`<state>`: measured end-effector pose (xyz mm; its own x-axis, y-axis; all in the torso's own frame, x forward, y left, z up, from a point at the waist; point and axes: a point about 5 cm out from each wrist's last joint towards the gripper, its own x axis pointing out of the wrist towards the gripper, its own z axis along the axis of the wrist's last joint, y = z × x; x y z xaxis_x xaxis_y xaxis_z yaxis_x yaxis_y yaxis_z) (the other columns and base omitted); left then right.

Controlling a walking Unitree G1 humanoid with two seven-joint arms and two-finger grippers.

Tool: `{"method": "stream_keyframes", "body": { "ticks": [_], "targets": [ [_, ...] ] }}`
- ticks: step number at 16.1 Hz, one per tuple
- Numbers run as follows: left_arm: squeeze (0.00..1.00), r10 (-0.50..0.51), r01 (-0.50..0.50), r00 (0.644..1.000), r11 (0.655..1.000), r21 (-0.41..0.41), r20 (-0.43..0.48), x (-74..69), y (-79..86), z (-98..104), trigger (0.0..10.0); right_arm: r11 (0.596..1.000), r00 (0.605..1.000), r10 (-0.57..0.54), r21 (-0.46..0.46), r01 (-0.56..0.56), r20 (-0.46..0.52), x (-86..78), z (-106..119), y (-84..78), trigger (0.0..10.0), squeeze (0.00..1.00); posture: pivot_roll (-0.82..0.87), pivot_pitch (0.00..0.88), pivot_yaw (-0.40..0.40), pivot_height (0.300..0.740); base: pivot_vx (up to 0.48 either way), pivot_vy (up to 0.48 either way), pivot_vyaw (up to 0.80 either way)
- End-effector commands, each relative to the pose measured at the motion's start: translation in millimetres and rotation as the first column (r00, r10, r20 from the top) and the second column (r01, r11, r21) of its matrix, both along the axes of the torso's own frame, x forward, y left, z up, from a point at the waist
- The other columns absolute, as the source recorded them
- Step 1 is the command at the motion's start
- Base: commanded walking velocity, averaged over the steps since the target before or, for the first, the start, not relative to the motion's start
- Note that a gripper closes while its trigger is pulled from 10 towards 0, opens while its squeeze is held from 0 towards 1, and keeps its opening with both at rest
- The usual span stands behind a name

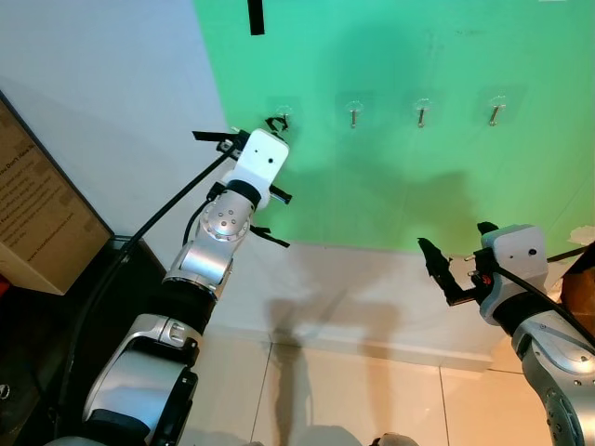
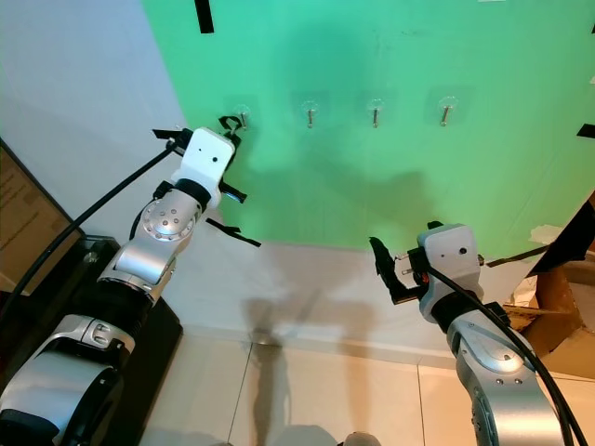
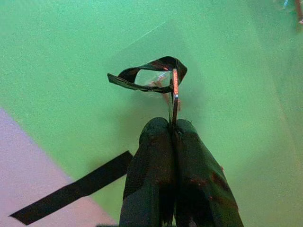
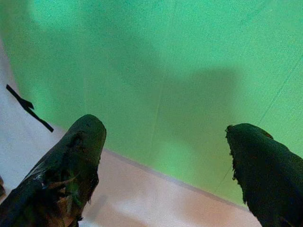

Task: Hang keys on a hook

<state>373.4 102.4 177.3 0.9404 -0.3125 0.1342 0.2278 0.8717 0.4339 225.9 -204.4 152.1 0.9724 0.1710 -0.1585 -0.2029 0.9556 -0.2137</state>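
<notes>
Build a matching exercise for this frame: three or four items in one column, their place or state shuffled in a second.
Items:
1. left gripper
2. right gripper
3. key strap
4. cardboard box

States:
A. jaws wide apart, low by the wall
B. looped up at the leftmost hook
C. on a black surface at far left
D. jaws closed on the key ring

Pairs: 1-D, 2-A, 3-B, 4-C

Two silver arms fill the lower frame, built of rounded metallic segments with black joints between them. The left arm (image 1: 206, 251), at centre left, shows a round disc ringed with small screws and ends in a white boxy wrist housing (image 1: 258, 160); a thick black cable runs along it. The right arm (image 1: 548, 344), at lower right, carries a matching white housing (image 1: 514, 249) and a black cable. Both end in long black fingers (image 4: 75, 161).
</notes>
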Motion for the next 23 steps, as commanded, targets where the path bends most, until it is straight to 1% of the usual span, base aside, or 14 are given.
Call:
{"method": "stream_keyframes", "body": {
  "ticks": [1, 3, 5, 7, 8, 13, 19, 21, 23],
  "targets": [
    [0.0, 0.02, -0.02, 1.0, 1.0, 0.018, -0.006, 2.8, 5.9, 0.3, 10.0, 0.999, 0.999, 0.033, 0.001, -0.033, 0.014, 0.7, 5.8, 4.8, 10.0, 0.0, -0.21, 0.0, 0.098, 0.74, 0.0, 0.0, 0.0],
    [0.0, 0.011, -0.01, 1.0, 1.0, 0.028, -0.027, 2.8, 4.7, -3.9, 10.0, 0.999, 0.999, 0.034, -0.002, -0.034, 0.015, 2.4, 6.6, 4.2, 10.0, 0.0, -0.21, 0.0, 0.095, 0.74, 0.0, 0.0, 0.0],
    [0.0, 0.001, 0.002, 0.998, 0.998, 0.055, -0.057, 4.7, 3.9, -9.6, 10.0, 0.999, 0.999, 0.037, -0.008, -0.037, 0.017, 3.4, 7.8, 3.6, 10.0, 0.0, -0.21, 0.0, 0.094, 0.74, 0.0, 0.0, 0.0],
    [0.0, 0.005, -0.001, 0.998, 0.998, 0.063, -0.07, 7.3, 4.6, -11.0, 10.0, 0.999, 0.999, 0.04, -0.011, -0.04, 0.018, 3.9, 8.6, 3.7, 10.0, 0.0, -0.22, 0.0, 0.094, 0.74, 0.0, 0.0, 0.0],
    [0.0, -0.011, 0.017, 0.997, 0.997, 0.07, -0.077, 8.5, 3.5, -11.5, 10.0, 0.999, 0.999, 0.042, -0.012, -0.042, 0.019, 3.8, 8.9, 4.4, 10.0, 0.0, -0.22, 0.0, 0.094, 0.74, 0.0, 0.0, 0.0],
    [0.0, -0.017, 0.024, 0.997, 0.996, 0.092, -0.08, 11.3, 2.7, -11.5, 10.0, 0.999, 0.999, 0.045, -0.018, -0.045, 0.018, 3.2, 9.1, 4.7, 10.0, 0.0, -0.22, 0.0, 0.097, 0.74, 0.0, 0.0, 0.0],
    [0.0, 0.018, -0.017, 0.999, 0.998, 0.056, -0.028, 9.1, 4.6, -9.4, 10.0, 0.998, 0.999, 0.048, -0.029, -0.047, 0.017, 2.9, 9.8, 3.1, 10.0, 0.0, -0.22, 0.0, 0.08, 0.74, 0.0, 0.0, 0.0],
    [0.0, 0.034, -0.035, 0.999, 0.999, 0.029, 0.02, 7.2, 4.7, -4.2, 10.0, 0.997, 0.998, 0.068, -0.036, -0.068, 0.008, 3.7, 10.5, 2.6, 10.0, 0.0, -0.22, 0.0, 0.05, 0.74, 0.0, 0.0, 0.0],
    [0.0, 0.046, -0.047, 0.998, 0.999, 0.013, 0.037, 7.2, 5.6, -1.6, 10.0, 0.996, 0.997, 0.076, -0.04, -0.076, 0.007, 5.4, 11.6, 1.7, 10.0, 0.0, -0.21, 0.0, 0.041, 0.74, 0.0, 0.0, 0.0]
  ]
}}
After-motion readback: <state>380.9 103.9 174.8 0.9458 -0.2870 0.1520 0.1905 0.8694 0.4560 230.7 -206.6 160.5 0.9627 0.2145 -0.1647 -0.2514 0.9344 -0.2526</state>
